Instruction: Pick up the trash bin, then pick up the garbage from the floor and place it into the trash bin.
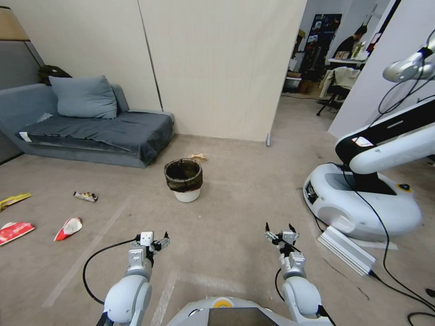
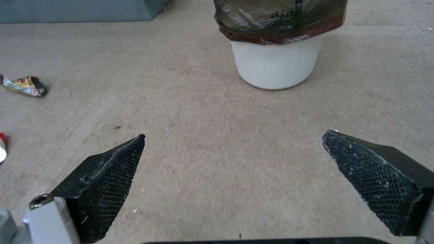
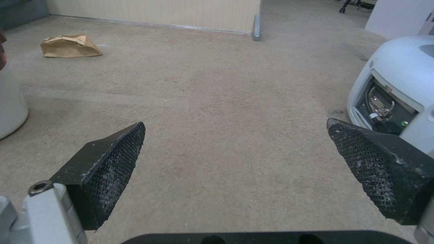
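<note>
Carpet lies bare between the robot and the trash bin (image 1: pixel 183 180), which stands upright in the middle of the floor, ahead of both arms and slightly nearer the left one, with its dark bag folded over the rim. The left claw (image 1: pixel 152 241) hangs low over the floor with its jaws spread wide and nothing between them; the left wrist view has the bin straight ahead but well apart from the fingertips (image 2: pixel 115 173). The right claw (image 1: pixel 281 232) is likewise released and empty, held at about the same height on the other side. The garbage is scattered off to the robot's left: a red-and-white wrapper (image 1: pixel 69 227), a dark multicoloured scrap (image 1: pixel 85 196), a flat red packet (image 1: pixel 14 232) and a yellow strip (image 1: pixel 14 199) near the view's edge, plus a brown paper scrap (image 1: pixel 198 157) just behind the bin. Nothing has been picked up yet, so the bin grasp is the step in hand. The main risks look like these: a claw closing on the loose bag instead of the rim could slip or pull the liner off, a sideways nudge could tip the light bin, and the other robot's base (image 1: pixel 362 206) and cables (image 1: pixel 385 258) on the right leave little room there.
</note>
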